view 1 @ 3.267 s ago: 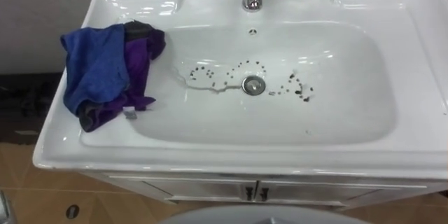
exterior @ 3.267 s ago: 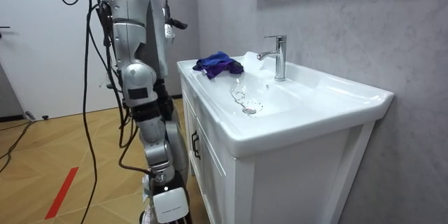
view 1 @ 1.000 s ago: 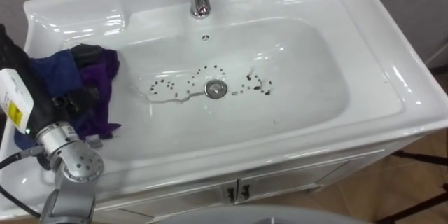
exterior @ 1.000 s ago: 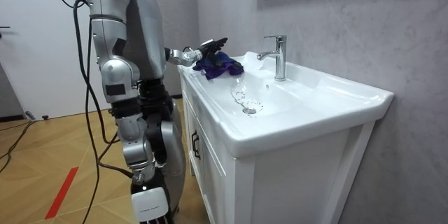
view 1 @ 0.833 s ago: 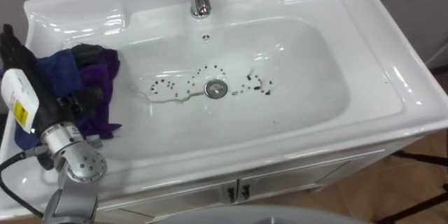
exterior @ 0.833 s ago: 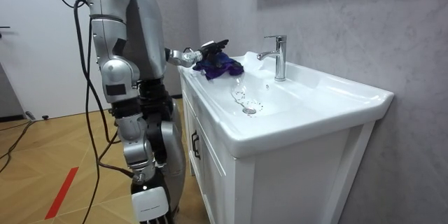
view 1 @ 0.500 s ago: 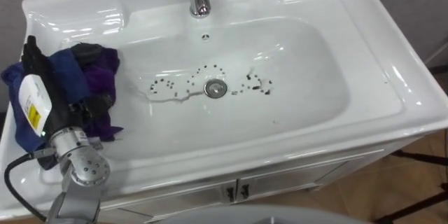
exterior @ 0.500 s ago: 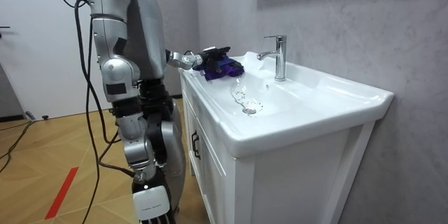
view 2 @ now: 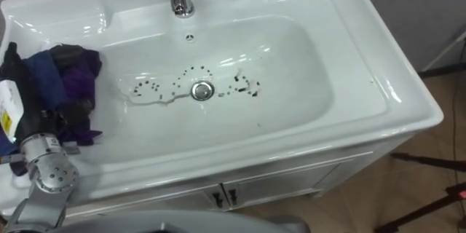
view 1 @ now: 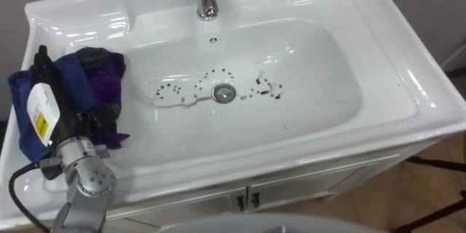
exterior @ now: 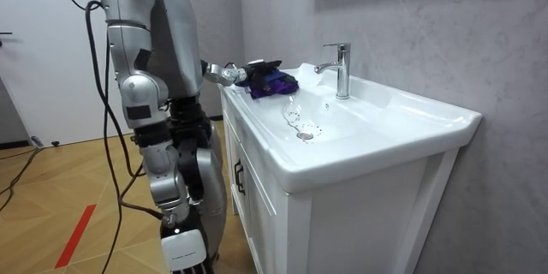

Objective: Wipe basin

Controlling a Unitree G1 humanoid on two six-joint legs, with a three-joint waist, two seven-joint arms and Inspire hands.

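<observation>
Your left hand (view 1: 45, 108) rests on the crumpled blue-and-purple cloth (view 1: 102, 80) at the left rim of the white ceramic basin (view 1: 393, 58). Its fingers sink into the folds, so you cannot tell their grip. Dark specks (view 1: 268, 87) lie scattered around the round metal drain (view 1: 224, 92).

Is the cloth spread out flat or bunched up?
Bunched up: the blue and purple cloth lies in a crumpled heap on the basin's left edge, the left hand on it.

White basin (view 2: 349, 80): dark specks (view 2: 149, 86) scattered about drain (view 2: 202, 90); blue-purple cloth (view 2: 73, 80) draped at left rim, overlapped by left hand (view 2: 25, 109).
</observation>
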